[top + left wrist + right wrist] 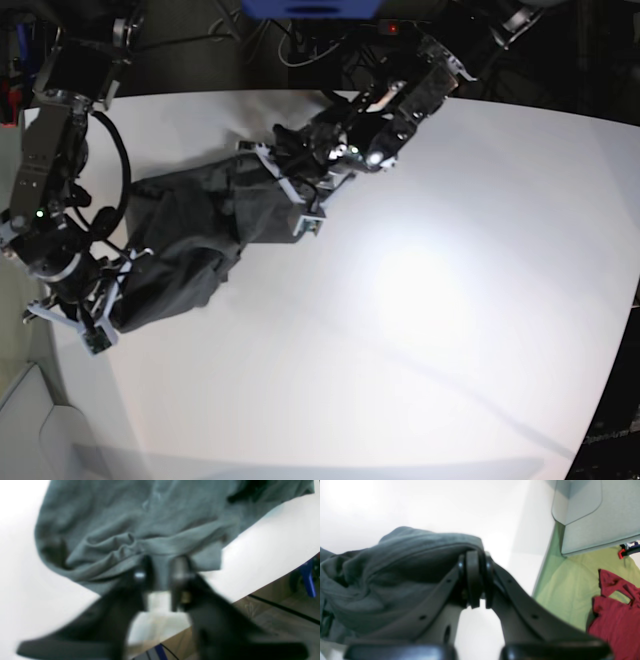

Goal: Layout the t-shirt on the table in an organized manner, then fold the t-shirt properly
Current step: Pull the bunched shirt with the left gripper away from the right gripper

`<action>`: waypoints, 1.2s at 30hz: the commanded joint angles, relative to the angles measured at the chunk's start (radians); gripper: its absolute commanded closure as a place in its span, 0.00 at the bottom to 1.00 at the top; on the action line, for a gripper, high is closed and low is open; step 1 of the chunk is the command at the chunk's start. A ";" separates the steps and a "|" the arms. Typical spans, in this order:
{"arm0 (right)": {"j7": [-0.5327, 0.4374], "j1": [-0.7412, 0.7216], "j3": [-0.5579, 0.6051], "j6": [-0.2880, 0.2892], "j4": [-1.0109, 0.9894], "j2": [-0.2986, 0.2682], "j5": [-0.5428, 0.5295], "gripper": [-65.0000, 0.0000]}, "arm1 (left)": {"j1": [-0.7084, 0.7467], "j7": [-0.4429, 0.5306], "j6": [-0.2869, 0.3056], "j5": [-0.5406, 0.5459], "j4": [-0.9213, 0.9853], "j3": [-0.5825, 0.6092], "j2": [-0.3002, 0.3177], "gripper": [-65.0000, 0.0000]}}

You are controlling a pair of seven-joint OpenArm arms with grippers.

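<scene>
Base view shows the dark grey t-shirt (pixel 195 245) lying bunched and slack across the white worktop (pixel 440 300), stretched between two arms: the left gripper (pixel 300 205) meets its edge toward one o'clock of the cloth, while the right gripper (pixel 90 315) meets the opposite end at about seven o'clock, near the worktop's rim.

Left wrist view, though blurred, shows the left gripper (pixel 160 572) with its jaws drawn nearly together over a folded hem of the t-shirt (pixel 130 525), a narrow strip of grey cloth visible between the two tips. Right wrist view shows the right gripper (pixel 476 577) with its jaws pressed shut, a ridge of the t-shirt (pixel 395 580) rising just behind and over them; the cloth appears pinched there, with the worktop (pixel 445 505) bright beyond.

Judged from this, the step in hand is the spreading: the right end looks gripped, the left gripper is still closing on its end, and the garment is not yet flat. To do it well, the two arms would best draw apart along one line, toward one and seven o'clock, keeping the cloth low over the worktop so the folds slide out rather than lift. Tension should rise evenly; a jerk on one side risks pulling the hem out of the thinner left-hand pinch. Only one layer at each end would open it fully, and whether that is so cannot be told here.
</scene>
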State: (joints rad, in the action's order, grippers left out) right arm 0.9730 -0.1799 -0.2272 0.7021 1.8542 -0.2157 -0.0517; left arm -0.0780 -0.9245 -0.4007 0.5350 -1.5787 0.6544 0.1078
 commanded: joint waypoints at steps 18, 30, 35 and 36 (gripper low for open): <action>-0.021 -0.019 -0.008 -0.004 0.022 -0.014 -0.004 1.00 | 0.054 0.008 0.000 0.012 -0.424 -0.278 0.056 0.99; -0.029 -0.039 -0.162 -0.004 0.121 -0.018 -0.006 1.00 | 0.074 0.123 0.001 0.330 -0.447 -0.690 0.218 0.99; -0.032 -0.037 -0.217 -0.004 0.140 -0.044 -0.012 1.00 | 0.074 0.149 0.001 0.481 -0.447 -0.844 0.274 0.99; -0.033 -0.039 -0.228 -0.004 0.146 -0.044 -0.012 1.00 | 0.074 0.153 0.001 0.505 -0.447 -0.870 0.280 0.99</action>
State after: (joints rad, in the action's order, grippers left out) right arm 0.9676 -0.1963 -0.4507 0.7021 1.9812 -0.2440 -0.0586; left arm 0.0109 -0.7902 -0.3946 0.9913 -2.0087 -0.2104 0.3714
